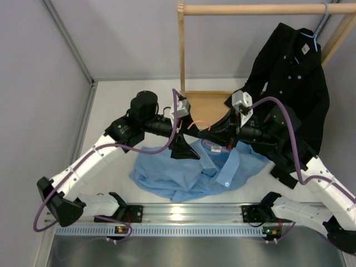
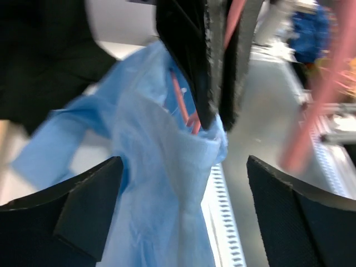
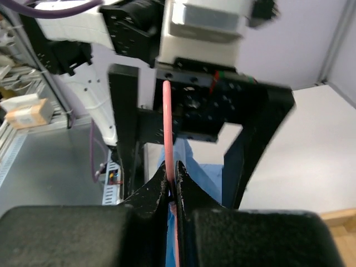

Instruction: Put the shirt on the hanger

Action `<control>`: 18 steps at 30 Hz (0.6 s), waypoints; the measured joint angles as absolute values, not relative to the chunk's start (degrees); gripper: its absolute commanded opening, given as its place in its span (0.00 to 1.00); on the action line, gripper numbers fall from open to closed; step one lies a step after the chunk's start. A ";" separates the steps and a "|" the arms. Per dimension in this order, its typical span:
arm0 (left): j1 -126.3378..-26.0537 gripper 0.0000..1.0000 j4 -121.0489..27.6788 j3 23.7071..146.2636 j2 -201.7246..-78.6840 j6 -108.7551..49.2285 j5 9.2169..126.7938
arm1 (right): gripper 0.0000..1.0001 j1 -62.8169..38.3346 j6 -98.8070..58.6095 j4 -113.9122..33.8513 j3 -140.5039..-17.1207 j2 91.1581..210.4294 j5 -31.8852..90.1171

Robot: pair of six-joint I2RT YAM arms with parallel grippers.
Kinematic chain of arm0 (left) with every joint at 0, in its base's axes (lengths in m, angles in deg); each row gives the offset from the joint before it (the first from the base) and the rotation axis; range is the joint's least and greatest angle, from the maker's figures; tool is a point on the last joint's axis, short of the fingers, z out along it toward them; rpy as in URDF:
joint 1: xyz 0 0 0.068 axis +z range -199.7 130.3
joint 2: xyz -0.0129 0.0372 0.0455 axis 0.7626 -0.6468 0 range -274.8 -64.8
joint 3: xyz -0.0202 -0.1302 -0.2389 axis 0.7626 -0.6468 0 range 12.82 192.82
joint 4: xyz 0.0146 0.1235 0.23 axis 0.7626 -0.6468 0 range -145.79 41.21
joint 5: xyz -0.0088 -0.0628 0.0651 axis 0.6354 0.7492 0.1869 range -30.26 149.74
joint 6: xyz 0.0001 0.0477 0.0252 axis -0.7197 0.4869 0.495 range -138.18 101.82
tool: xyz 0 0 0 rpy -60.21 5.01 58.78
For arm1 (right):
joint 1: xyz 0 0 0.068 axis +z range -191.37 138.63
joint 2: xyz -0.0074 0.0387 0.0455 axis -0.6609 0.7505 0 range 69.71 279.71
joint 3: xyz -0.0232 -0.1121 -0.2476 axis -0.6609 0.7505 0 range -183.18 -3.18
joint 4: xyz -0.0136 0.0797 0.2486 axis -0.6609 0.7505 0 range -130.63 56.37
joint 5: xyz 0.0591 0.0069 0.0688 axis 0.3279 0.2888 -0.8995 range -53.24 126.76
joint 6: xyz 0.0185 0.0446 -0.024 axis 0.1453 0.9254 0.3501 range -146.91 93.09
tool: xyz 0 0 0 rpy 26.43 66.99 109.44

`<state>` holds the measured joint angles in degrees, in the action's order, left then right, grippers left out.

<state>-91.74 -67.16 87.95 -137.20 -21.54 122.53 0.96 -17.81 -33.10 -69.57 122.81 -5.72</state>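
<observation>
Now | right fingers (image 3: pixel 148 198) clamp hanger (image 3: pixel 167 133) | left fingers (image 2: pixel 78 206) apart | shirt (image 1: pixel 167 175) crumpled

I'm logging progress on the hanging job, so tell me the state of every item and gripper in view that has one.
Light blue button-up shirt: crumpled on the table, partly lifted, not hung.
Thin pink wire hanger: clamped, held above the table.
Left gripper: jaws open, empty.
Right gripper: jaws shut on that hanger.
Black collared shirt: hanging on a pale blue hanger from the wooden rail.
</observation>
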 measured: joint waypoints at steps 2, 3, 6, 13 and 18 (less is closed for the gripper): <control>-91.74 0.98 -68.23 87.99 -134.31 -19.68 115.77 | 0.00 0.96 -17.90 -32.59 -68.78 121.24 -2.36; -91.74 0.98 -68.41 87.99 -133.42 -19.37 114.48 | 0.00 0.96 -17.96 -32.05 -68.72 120.43 -0.41; -91.74 0.98 -68.93 87.99 -127.10 -17.45 105.20 | 0.00 0.96 -18.36 -30.04 -68.72 117.50 7.28; -91.74 0.98 -62.57 75.47 -106.84 -15.22 81.72 | 0.00 0.96 -19.82 -22.76 -71.05 110.92 21.97; -91.74 0.98 -59.29 63.38 -102.40 -15.83 75.93 | 0.00 0.96 -21.37 -17.82 -78.14 110.73 26.12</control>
<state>-91.74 -59.29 63.38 -102.40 -15.83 75.93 0.96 -21.37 -17.82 -78.14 110.73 26.12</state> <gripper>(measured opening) 0.982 0.017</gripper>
